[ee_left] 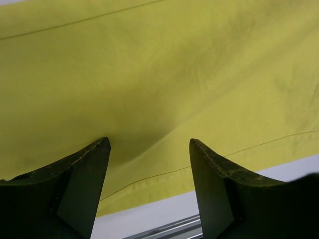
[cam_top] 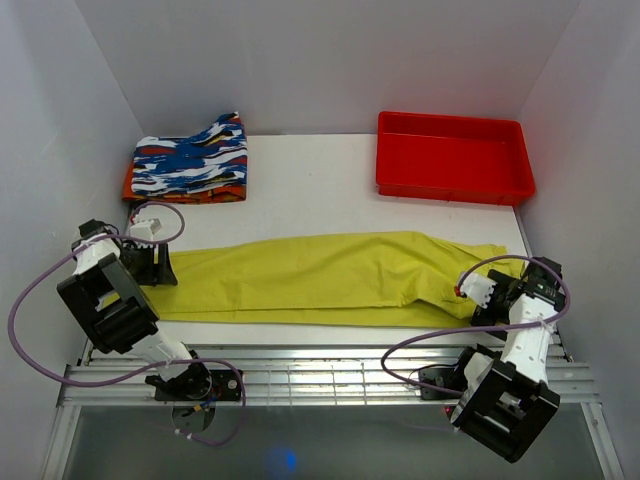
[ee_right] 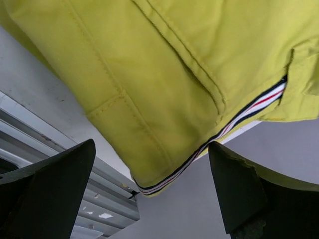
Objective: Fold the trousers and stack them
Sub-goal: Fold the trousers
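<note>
Now, trousers [cam_top: 330, 275] flat along the table [cam_top: 310, 180], left claw [ee_left: 148, 142] and right claw [ee_right: 152, 144] both spread, empty.

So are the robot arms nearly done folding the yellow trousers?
Not yet, about halfway at best. Done: the trousers lie flat in one long strip on the table, seemingly one leg laid over the other. In hand: nothing; the left gripper is open over the leg end, the right gripper open by the waist. Left: fold the strip short and stack it, perhaps on the folded patterned garment.
</note>
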Motion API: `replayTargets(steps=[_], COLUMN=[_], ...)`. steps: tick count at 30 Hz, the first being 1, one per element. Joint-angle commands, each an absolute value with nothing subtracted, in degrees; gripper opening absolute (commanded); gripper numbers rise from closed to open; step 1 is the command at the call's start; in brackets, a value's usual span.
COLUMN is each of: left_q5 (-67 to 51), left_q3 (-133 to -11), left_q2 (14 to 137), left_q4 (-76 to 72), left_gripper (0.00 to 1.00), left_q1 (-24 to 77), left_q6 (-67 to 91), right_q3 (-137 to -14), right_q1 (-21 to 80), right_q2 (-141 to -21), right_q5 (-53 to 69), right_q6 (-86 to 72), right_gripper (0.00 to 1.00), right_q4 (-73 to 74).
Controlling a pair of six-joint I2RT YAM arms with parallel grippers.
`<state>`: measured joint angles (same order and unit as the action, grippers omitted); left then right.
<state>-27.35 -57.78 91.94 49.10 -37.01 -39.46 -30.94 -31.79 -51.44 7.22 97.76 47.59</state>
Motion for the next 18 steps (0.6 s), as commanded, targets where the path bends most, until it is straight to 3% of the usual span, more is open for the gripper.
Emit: replayTargets(steps=[1, 7, 18], left_q5=[-26.02, -25.49, -23.64], left_q3=[-56.78, -55.46, -57.57], left_q2=[88.69, 87.62, 91.49], left_q4=[46.50, 45.00, 44.03], left_gripper=[0.76, 0.77, 0.77], left_q1=[-37.18, -37.18, -37.27], left_q6=[-40.16, -41.04, -40.52], right_q3=[-34.44, -46.31, -36.65], right_q1=[-31.55, -33.31, -33.22], right_q2=[-51.50, -56.68, -53.26], right_q5=[7.99, 15.20, 13.36], right_q6=[98.27, 90.26, 104.94], right_gripper=[1.00, 1.00, 1.00], right_q4=[43.67, 50.62, 52.30])
